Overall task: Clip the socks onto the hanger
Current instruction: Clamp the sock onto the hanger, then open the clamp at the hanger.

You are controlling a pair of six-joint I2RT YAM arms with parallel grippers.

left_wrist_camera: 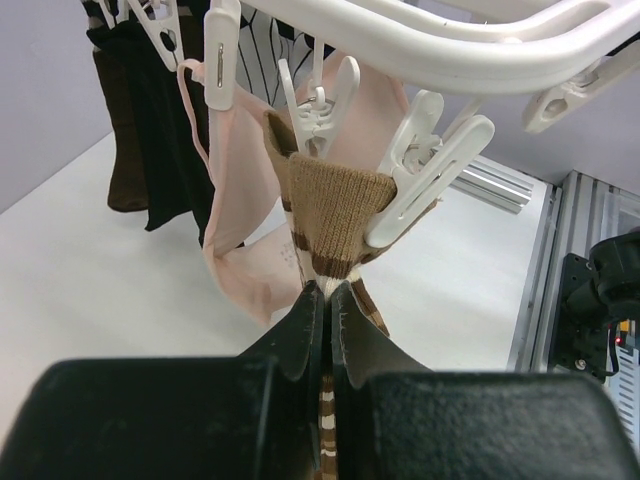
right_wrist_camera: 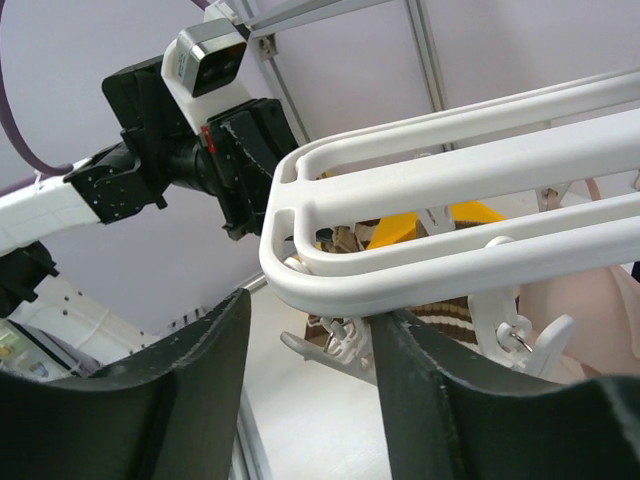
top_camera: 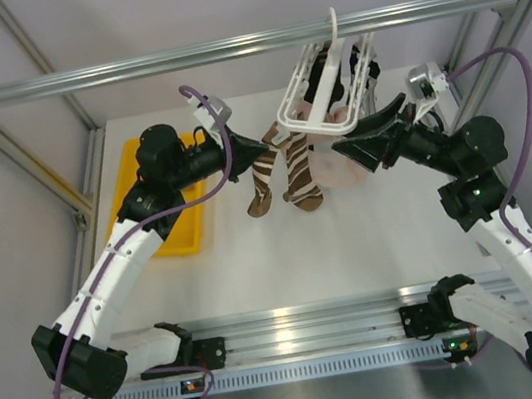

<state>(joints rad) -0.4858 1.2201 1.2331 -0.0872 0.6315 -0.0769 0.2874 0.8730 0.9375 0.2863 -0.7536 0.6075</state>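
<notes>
The white hanger (top_camera: 322, 89) hangs by its hook from the aluminium bar. Two brown socks with cream stripes (top_camera: 261, 182) (top_camera: 301, 179) dangle from its near left side. My left gripper (top_camera: 260, 146) is shut on one of them, and in the left wrist view (left_wrist_camera: 328, 300) the sock (left_wrist_camera: 335, 215) runs up from the jaws to a white clip (left_wrist_camera: 430, 170) that sits on its cuff. A pale pink sock (left_wrist_camera: 240, 200) and a black sock (left_wrist_camera: 165, 130) hang behind it. My right gripper (top_camera: 358, 141) is open, with its fingers (right_wrist_camera: 430, 390) either side of the hanger's corner (right_wrist_camera: 330, 275).
A yellow tray (top_camera: 170, 199) lies at the back left of the table. The aluminium bar (top_camera: 124, 70) crosses the frame above the hanger. Frame posts stand at both sides. The left arm's wrist (right_wrist_camera: 200, 150) shows to the left of the hanger.
</notes>
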